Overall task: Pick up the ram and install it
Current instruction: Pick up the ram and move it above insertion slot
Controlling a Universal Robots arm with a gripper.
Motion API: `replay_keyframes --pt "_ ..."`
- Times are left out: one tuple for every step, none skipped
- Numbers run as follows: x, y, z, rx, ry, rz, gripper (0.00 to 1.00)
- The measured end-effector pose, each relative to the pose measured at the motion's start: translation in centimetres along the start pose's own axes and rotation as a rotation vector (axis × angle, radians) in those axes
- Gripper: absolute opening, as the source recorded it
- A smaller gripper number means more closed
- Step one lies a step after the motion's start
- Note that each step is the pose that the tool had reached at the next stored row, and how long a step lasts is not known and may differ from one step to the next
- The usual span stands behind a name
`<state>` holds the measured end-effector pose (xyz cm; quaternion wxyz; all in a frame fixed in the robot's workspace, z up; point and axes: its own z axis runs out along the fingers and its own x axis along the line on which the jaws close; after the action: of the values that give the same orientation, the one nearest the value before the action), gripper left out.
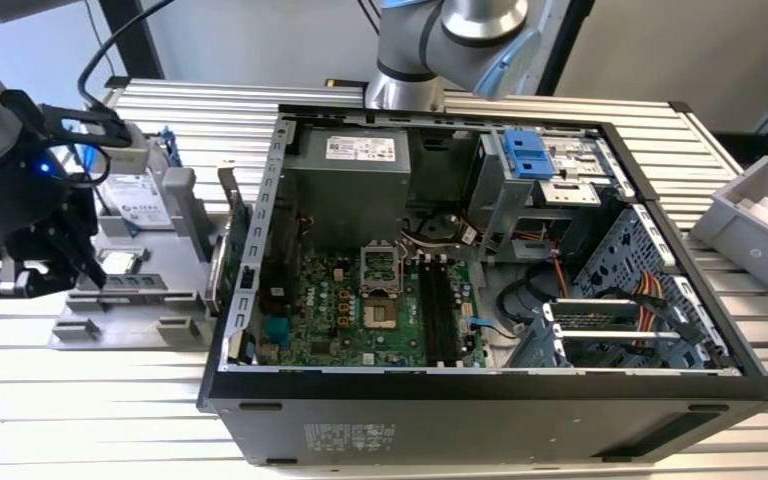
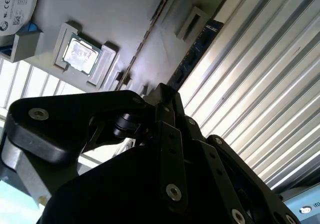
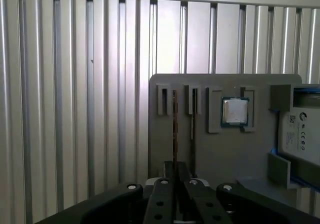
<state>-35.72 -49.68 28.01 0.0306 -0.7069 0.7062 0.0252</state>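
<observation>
Task at an early stage; nothing has been installed.

- The ram (image 2: 197,51) is seen held in the gripper's fingers, lifted out of an outer slot of the grey holder (image 1: 131,300), on the side away from the CPU (image 3: 234,111).
- The holder is set on the table (image 1: 91,400) at the exterior view's left, just beside the open case (image 1: 491,400).
- The gripper (image 3: 176,168) is held low over the holder and is lined up with one end of the ram in both wrist views. Contact can be seen, and it is clenched on the ram.
- The black memory slots (image 1: 438,300) on the motherboard appear unfilled and lie well apart from the gripper.
- Pick-up is shown as done; installation is judged not yet done.
</observation>
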Motion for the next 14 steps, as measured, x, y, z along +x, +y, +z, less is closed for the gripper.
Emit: replay_keyframes --pt "-0.01 0.00 -0.15 0.0000 0.0001 0.000 0.00" --pt "-0.02 0.00 -0.30 0.0000 0.0003 0.000 0.00" --pt "-0.04 -0.01 -0.44 0.0001 0.0003 0.000 0.00" --pt "-0.05 -0.01 -0.56 0.0001 0.0004 0.000 0.00" --pt "-0.05 -0.01 -0.70 0.0001 0.0004 0.000 0.00" --pt "-0.07 -0.01 -0.82 0.0001 0.0003 0.000 0.00" --pt "-0.08 -0.01 -0.98 0.0000 0.0004 0.000 0.00" --pt "-0.09 -0.01 -1.14 0.0001 0.0004 0.000 0.00" --pt "-0.10 -0.01 -1.28 0.0002 0.0003 0.000 0.00" --pt "-0.18 -0.01 -2.19 0.0000 0.0004 0.000 0.00" --pt "-0.19 -0.02 -2.33 0.0000 0.0004 0.000 0.00" --pt "-0.20 -0.02 -2.42 0.0000 0.0004 0.000 0.00" --pt "-0.21 -0.02 -2.57 0.0001 0.0003 0.000 0.00" --pt "-0.22 -0.02 -2.72 -0.0001 0.0005 0.000 0.00"
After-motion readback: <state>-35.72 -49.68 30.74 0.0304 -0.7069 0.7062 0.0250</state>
